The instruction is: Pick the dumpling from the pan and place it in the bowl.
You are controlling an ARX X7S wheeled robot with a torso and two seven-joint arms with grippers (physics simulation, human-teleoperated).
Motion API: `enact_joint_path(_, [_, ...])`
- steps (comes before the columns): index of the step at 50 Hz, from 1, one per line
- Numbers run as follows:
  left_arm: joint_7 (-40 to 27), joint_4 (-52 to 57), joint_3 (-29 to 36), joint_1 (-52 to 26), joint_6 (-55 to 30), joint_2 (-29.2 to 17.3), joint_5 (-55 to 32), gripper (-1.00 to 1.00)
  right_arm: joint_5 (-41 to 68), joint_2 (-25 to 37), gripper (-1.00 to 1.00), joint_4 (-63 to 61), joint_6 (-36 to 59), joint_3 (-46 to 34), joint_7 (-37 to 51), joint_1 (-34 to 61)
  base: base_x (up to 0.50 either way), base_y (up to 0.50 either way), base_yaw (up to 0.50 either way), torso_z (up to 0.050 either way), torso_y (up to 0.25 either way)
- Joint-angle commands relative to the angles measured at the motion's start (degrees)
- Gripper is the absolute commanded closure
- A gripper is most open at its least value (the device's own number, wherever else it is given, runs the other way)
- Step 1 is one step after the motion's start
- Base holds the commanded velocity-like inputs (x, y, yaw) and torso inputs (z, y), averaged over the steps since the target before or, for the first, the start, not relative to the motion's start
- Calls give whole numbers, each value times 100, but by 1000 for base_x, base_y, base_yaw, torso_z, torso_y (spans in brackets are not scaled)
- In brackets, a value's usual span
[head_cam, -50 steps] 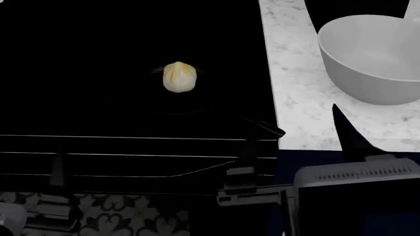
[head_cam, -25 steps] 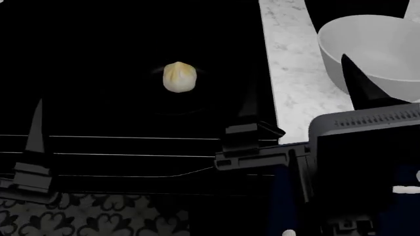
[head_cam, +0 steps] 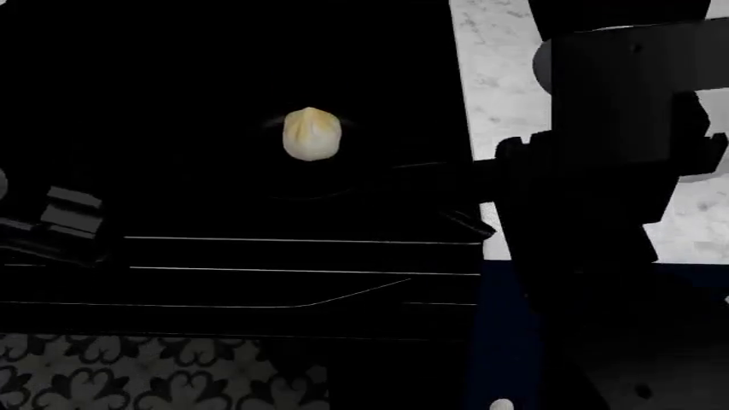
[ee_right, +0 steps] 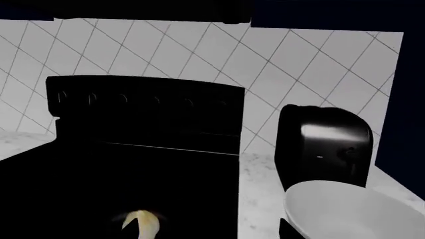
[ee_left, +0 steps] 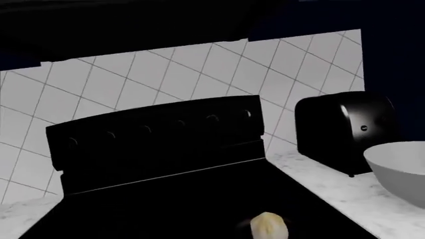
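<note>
Dumpling (head_cam: pixel 311 134) lay untouched in black pan on stovetop (head_cam: pixel 171 68) | bowl (ee_right: pixel 352 211) empty | both grippers' jaw state unreadable

This is a home kitchen, rendered in simulation. A black stove (ee_left: pixel 159 164) with a row of knobs along its raised back panel (ee_right: pixel 143 102) stands against a wall of white tiles laid diagonally (ee_left: pixel 133 74). White marbled countertop (head_cam: pixel 501 102) runs on both sides of the cooktop. A black toaster (ee_right: pixel 325 144) stands on the counter by the wall, just behind a grey-white bowl (ee_right: pixel 352 211). A dumpling (head_cam: pixel 311 133) lies in a black pan on the dark cooking surface. Below the stove front, the floor shows a dark floral-patterned tile (head_cam: pixel 171 371).
</note>
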Motion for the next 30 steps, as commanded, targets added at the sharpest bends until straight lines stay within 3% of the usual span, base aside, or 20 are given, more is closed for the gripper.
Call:
enact_joint_path(1, [156,-517,-152,-877,-942,85,-306,-100,1429,340,-100,973,116,60,1162,710,0,0,0,0,0])
enact_joint_path(12, [249,-1418,-167,-1362,-589,65,-289,-100,895,645,-100,2065,-559,-657,914,1365,0,0,0,0,0])
enact_joint_path(20, [261,-1664,-216,-1455,-475,29,-289,-100,962,609,-100,2181,-527,-611,936,1432,0,0,0,0,0])
enact_joint_path(30, [216,-1756,-218,-1493,-413,5,-283,-100,1052,632,-100,2189,-538,-580,934,1422,254,0,0,0,0])
